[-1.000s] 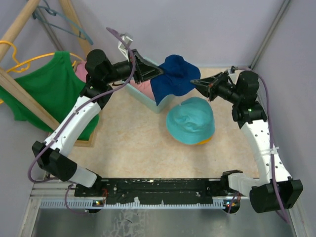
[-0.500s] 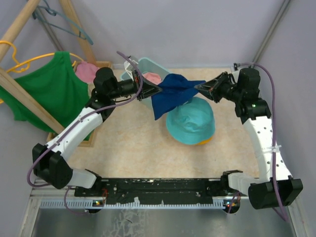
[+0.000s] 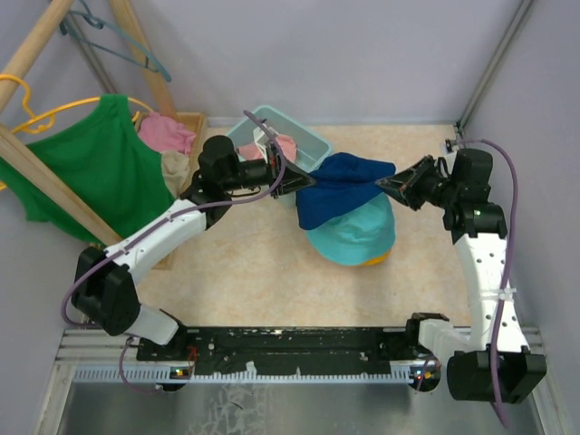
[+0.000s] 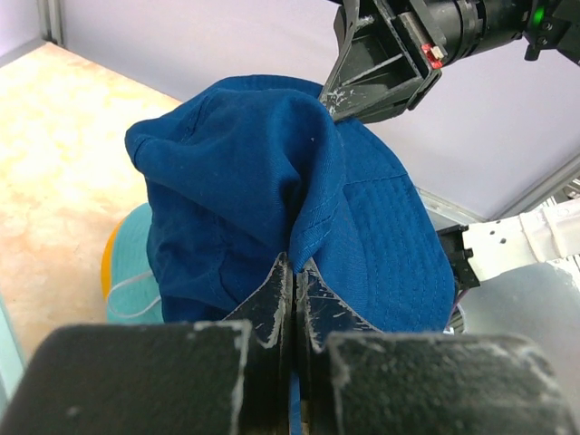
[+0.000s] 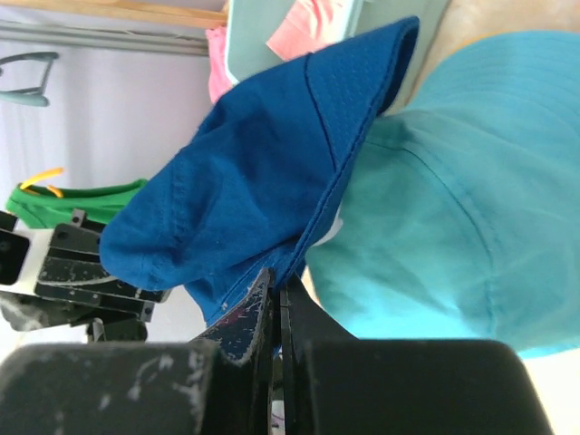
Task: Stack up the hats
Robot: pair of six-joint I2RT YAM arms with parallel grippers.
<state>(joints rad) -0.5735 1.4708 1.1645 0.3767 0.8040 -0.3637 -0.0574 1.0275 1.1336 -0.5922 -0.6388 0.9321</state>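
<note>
The navy blue hat hangs stretched between my two grippers, above the teal hat. My left gripper is shut on its left brim; the left wrist view shows the navy hat pinched at the fingertips. My right gripper is shut on the right brim, as the right wrist view shows on the navy hat over the teal hat. The teal hat lies on the orange-yellow hat, of which only an edge shows. Pink fabric lies in the bin; I cannot tell if it is the pink hat.
A pale teal bin stands at the back behind the left gripper. A green tank top hangs on a wooden rack at the left, with a shapeless pink cloth in a wooden box beside it.
Both grippers have carried the navy hat from over the bin toward the front right. It now hangs over the teal hat.
</note>
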